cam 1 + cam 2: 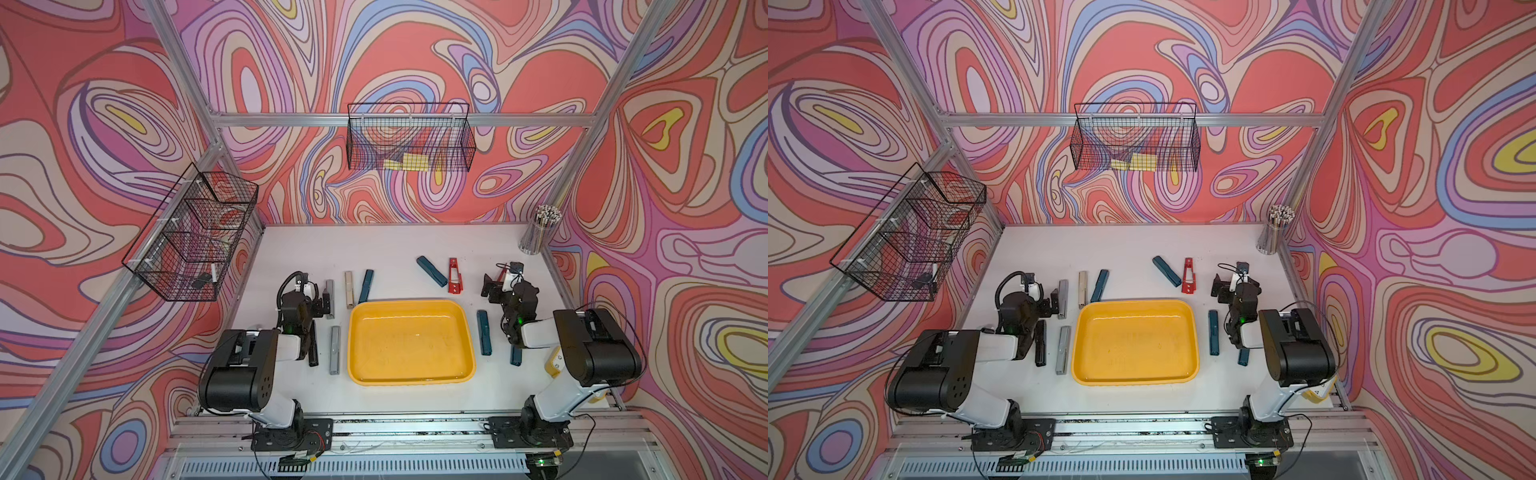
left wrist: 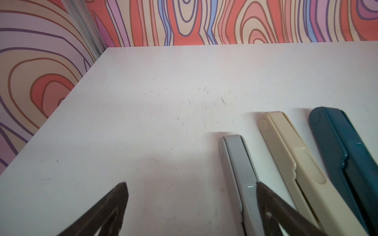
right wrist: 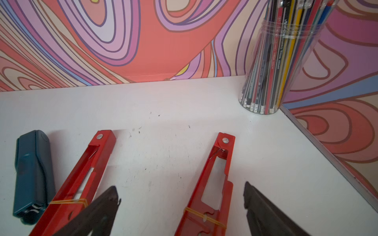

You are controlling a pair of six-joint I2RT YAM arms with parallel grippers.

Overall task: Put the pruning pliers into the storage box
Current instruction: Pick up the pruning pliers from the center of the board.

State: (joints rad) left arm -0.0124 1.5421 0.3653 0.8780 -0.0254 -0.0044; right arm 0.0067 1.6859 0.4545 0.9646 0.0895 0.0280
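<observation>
My left gripper point(image 2: 190, 187) and right gripper point(image 3: 181, 188) gape wide, holding nothing. The pruning pliers point(image 1: 483, 332) lie flanking the storage box point(image 1: 411, 303); my arms half-cover a black one point(image 1: 313, 353) and a teal one point(image 1: 516, 358). The far table point(image 1: 374, 245) lies open.

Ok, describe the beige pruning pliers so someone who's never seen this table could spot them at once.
Find the yellow storage box in the middle of the white table. Just past its far corner on the robot's left, three slim bars lie side by side. The beige pruning pliers are the middle one, between a grey bar and a teal bar, and the only cream-coloured bar.
</observation>
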